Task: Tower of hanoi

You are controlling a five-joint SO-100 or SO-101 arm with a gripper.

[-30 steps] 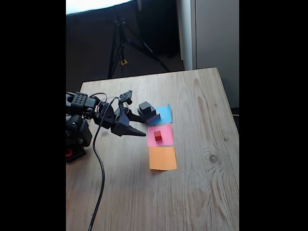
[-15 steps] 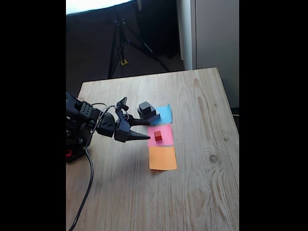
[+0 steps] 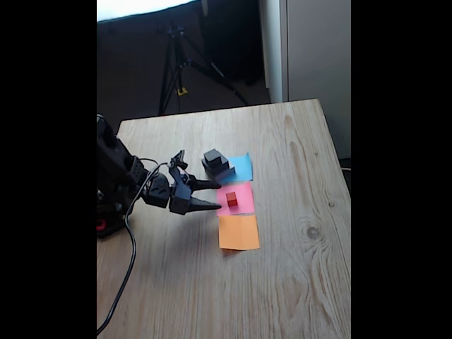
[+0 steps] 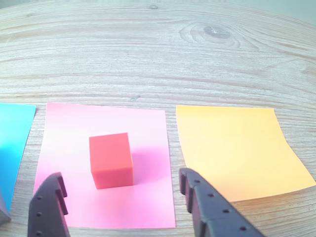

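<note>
A tiny red cube (image 3: 232, 199) (image 4: 111, 160) sits on the pink paper square (image 3: 235, 199) (image 4: 106, 163). A stack of dark blocks (image 3: 217, 164) stands on the blue paper square (image 3: 240, 168), a small cube on top of wider blocks. My gripper (image 3: 215, 195) (image 4: 118, 185) is open, just left of the pink square in the fixed view, pointing at the red cube. In the wrist view the cube lies just ahead of and between the two fingertips (image 4: 49, 190), with nothing held.
An orange paper square (image 3: 239, 232) (image 4: 234, 148) lies bare beside the pink one. The arm's base (image 3: 111, 198) and its cable (image 3: 131, 261) sit at the table's left edge. A tripod (image 3: 180, 63) stands beyond the far edge.
The gripper has dropped lower and moved a little right toward the pink square, while the arm's upper links rose. The blocks have not moved.
</note>
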